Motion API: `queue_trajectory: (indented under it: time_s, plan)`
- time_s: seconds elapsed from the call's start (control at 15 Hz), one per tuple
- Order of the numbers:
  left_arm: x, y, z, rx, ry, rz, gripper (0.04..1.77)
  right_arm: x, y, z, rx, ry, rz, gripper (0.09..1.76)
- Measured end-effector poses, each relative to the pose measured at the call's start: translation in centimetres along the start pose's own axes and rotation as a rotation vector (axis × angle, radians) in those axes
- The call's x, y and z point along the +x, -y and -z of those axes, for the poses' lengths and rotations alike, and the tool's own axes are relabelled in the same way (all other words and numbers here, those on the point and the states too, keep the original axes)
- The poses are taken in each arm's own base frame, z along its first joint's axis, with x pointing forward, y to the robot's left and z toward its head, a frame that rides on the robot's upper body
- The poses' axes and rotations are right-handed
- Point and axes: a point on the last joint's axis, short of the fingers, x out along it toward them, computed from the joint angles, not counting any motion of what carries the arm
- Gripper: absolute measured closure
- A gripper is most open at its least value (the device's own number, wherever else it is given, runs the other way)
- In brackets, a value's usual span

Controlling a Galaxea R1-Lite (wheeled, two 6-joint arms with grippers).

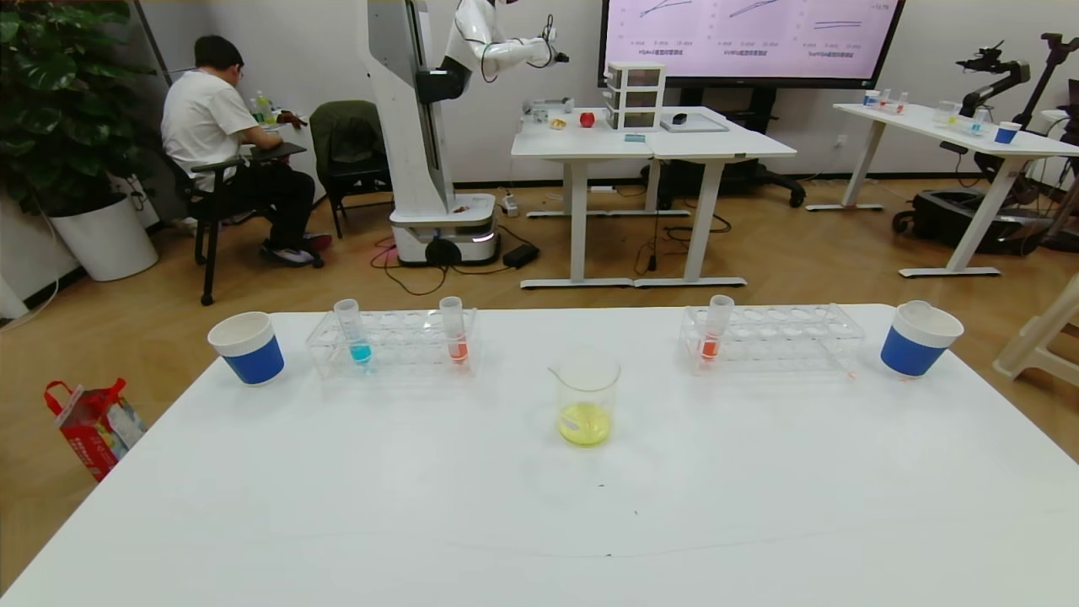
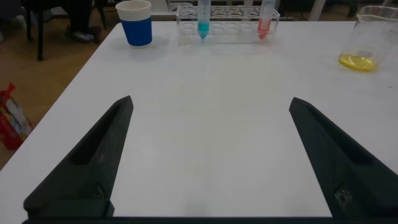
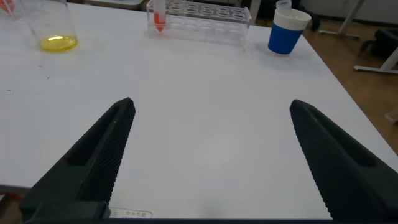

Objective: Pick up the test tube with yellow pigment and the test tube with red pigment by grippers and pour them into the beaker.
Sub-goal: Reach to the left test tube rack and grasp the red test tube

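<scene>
Beaker point(image 1: 587, 409) already holds yellow liquid; red pigment is not yet poured. My left gripper point(image 2: 211, 155) and right gripper point(image 3: 211, 155) hover spread apart, empty. Next I judge my right must grasp the red test tube point(image 1: 713, 330).

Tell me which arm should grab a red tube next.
Either, probably: each open end effector, left and right, faces a rack with a red tube. The beaker already holds yellow.

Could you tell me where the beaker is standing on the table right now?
In the head view the beaker stands upright mid-table, holding yellow liquid, nearer the robot than the left rack and right rack, roughly between them.
</scene>
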Motion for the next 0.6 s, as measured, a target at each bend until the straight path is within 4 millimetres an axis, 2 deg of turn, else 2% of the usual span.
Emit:
queue_trajectory:
  time_s: [0.2,0.33,0.47,0.6]
  plan:
    - [-0.1,0.0,-0.2,0.002,0.0,0.0,0.06,0.0,0.0,0.0,0.001,0.0,0.0,0.11]
    - [-0.3,0.0,-1.9,0.003,0.03,0.001,0.06,0.0,0.0,0.0,0.002,0.0,0.0,0.11]
    - [-0.1,0.0,-5.1,0.0,0.06,0.005,0.06,0.0,0.0,0.0,0.002,0.0,0.0,0.11]
    - [1.1,0.0,-9.0,-0.003,0.088,0.011,0.06,0.0,0.0,0.0,0.002,0.0,0.001,0.11]
